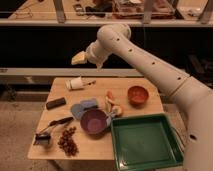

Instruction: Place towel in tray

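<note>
The towel (84,106) is a small blue-grey cloth lying flat near the middle of the wooden table (102,84), partly tucked behind a purple bowl (94,121). The green tray (145,142) sits at the table's front right corner with nothing in it. My gripper (79,58) hangs above the table's far left part, well above and behind the towel, at the end of the white arm (145,60) that reaches in from the right.
A white cup (75,83) lies on its side at the back left. A black block (55,103), a black brush (50,131) and a bunch of grapes (68,141) are on the left. An orange bowl (137,94) and some orange and yellow food pieces (112,104) are behind the tray.
</note>
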### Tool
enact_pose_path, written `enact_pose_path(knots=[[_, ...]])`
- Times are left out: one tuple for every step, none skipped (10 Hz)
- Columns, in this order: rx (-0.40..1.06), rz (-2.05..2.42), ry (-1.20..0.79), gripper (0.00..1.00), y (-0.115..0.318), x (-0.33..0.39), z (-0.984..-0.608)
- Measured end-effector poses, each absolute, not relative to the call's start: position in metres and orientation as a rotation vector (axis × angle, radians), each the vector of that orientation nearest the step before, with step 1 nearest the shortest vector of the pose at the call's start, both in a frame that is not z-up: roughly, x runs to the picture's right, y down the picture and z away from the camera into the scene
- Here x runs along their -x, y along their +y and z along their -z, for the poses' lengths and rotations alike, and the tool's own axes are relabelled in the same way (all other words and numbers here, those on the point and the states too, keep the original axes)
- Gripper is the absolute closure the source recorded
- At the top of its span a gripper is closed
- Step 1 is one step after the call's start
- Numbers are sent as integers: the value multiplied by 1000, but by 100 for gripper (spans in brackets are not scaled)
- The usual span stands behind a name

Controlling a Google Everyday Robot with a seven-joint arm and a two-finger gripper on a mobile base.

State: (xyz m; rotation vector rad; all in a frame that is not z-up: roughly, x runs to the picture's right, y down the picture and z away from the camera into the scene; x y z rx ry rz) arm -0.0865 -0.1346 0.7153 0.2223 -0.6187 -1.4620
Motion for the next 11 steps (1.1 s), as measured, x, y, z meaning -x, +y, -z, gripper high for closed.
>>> enact_pose_path(knots=[[-222, 1462, -619, 20, -134, 87, -715], [-222, 1462, -619, 20, -134, 86, -715], [-222, 1463, -618, 20, -134, 87, -715], [-218, 1467, -612, 20, -134, 86, -715], [-203, 1474, -590, 20, -135, 83, -714], [-122, 1493, -513, 20, -136, 70, -710], [-42, 1508, -450, 20, -133, 64, -705], [46, 1531, -381, 20, -129, 55, -699], [116, 1539, -328, 20, -123, 39, -692], [173, 1537, -307, 20, -115, 23, -686], [215, 1530, -301, 20, -107, 10, -683]])
